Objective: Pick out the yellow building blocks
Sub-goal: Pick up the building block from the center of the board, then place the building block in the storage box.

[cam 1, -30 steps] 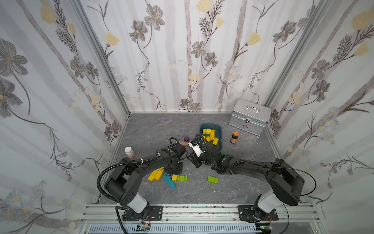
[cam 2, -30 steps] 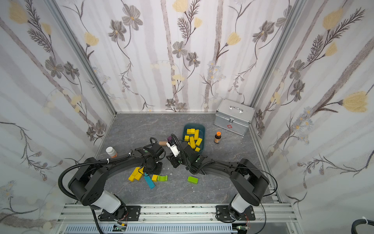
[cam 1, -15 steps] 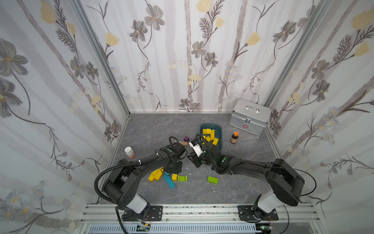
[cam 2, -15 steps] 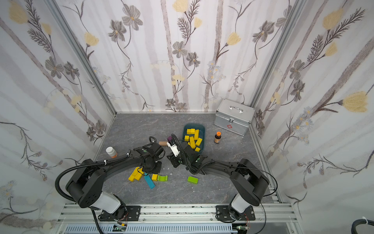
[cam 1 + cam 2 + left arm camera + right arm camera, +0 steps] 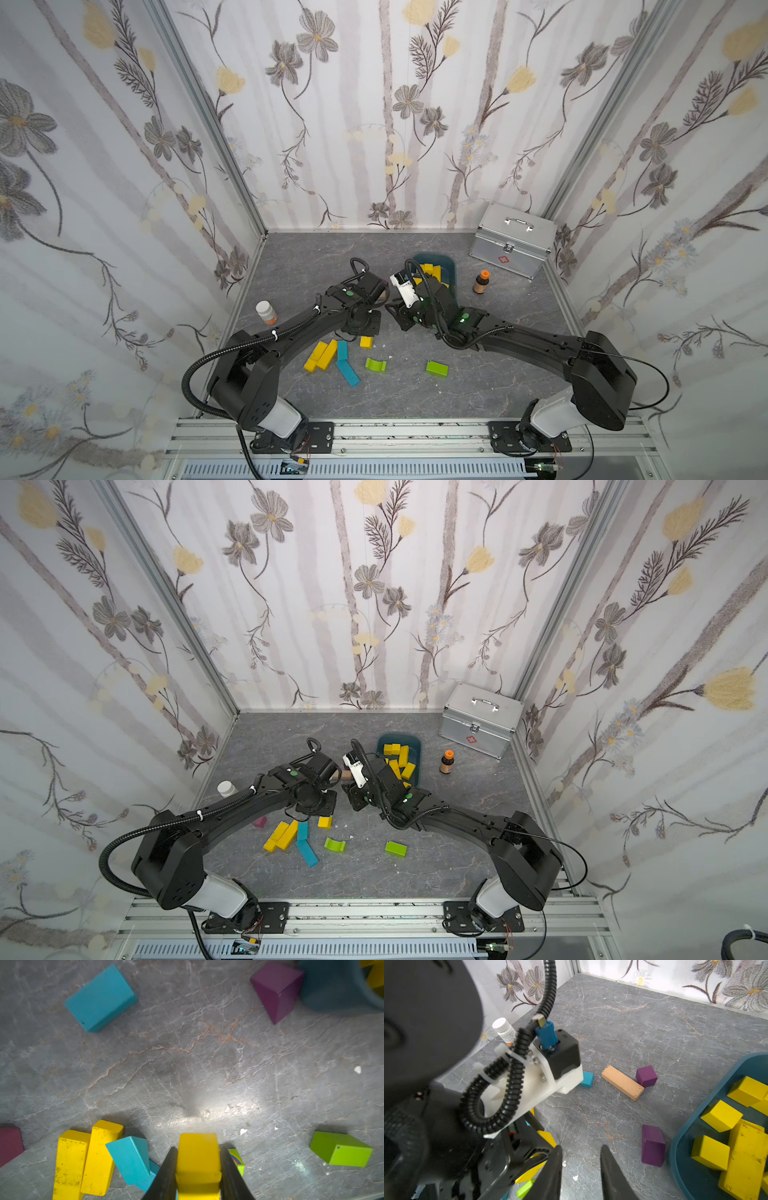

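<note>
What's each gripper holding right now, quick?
Left gripper: closed on a yellow block.
Right gripper: open, with nothing between its jaws.

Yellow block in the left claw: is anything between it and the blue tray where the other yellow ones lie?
Yes. Between the yellow block in the left claw and the blue tray lies a purple block, close to the tray's wall. In both top views the right claw also hangs across that line.
</note>
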